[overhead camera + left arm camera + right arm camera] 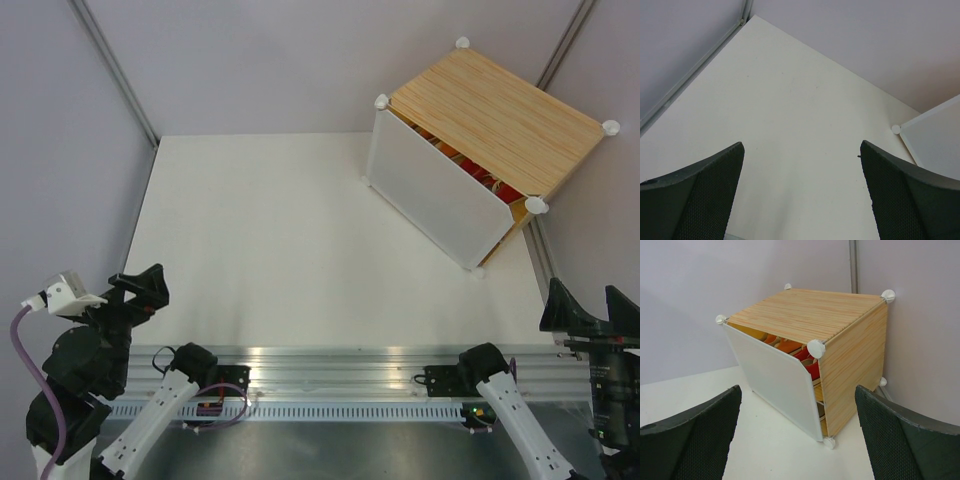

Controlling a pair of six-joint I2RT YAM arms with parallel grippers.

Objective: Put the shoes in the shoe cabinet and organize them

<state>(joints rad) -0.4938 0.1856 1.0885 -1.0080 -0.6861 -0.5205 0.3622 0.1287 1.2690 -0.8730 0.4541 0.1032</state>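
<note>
Left claw (137,284) and right claw (583,296) hang agape, both pointing forward, roughly level.

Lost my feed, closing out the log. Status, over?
Left gripper open, empty. Right gripper open, empty, facing shoe cabinet. Orange and red shoes inside, door ajar. Nothing blocking the cabinet.

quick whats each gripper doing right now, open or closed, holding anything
Left gripper: open, holding nothing, over the bare table.
Right gripper: open, holding nothing, facing the shoe cabinet.
</note>
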